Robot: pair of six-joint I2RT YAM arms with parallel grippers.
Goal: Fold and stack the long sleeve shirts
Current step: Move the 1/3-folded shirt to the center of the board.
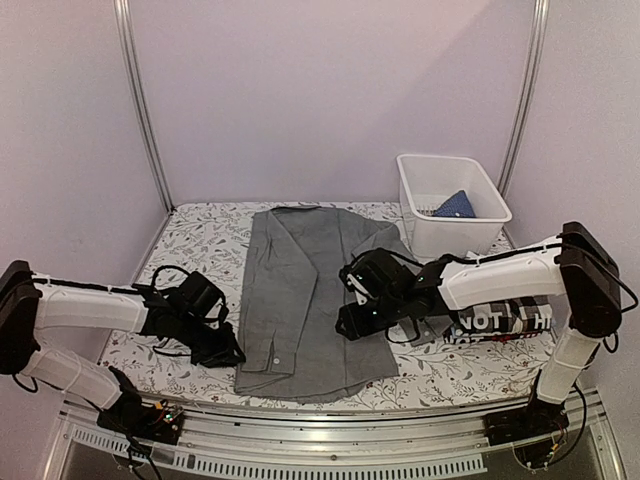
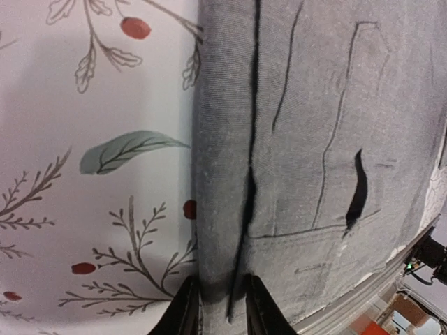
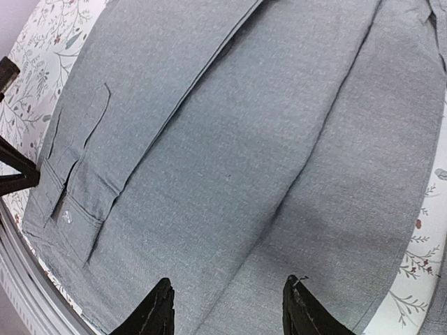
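Note:
A grey button-up long sleeve shirt (image 1: 300,300) lies partly folded lengthwise in the middle of the table, collar at the far end. My left gripper (image 1: 225,352) is at its near left hem corner. In the left wrist view that gripper (image 2: 220,307) is closing around the shirt's folded edge (image 2: 230,209), with the fingers still apart. My right gripper (image 1: 345,320) hovers over the shirt's right side. The right wrist view shows it (image 3: 227,307) open above flat grey cloth (image 3: 244,139), holding nothing. A dark shirt with white letters "NOT" (image 1: 495,320) lies folded at the right, under the right arm.
A white bin (image 1: 450,238) stands at the back right with a blue cloth (image 1: 457,205) inside. A floral tablecloth (image 1: 200,240) covers the table. The metal front rail (image 1: 320,425) runs just below the shirt's hem. Frame posts stand at both back corners.

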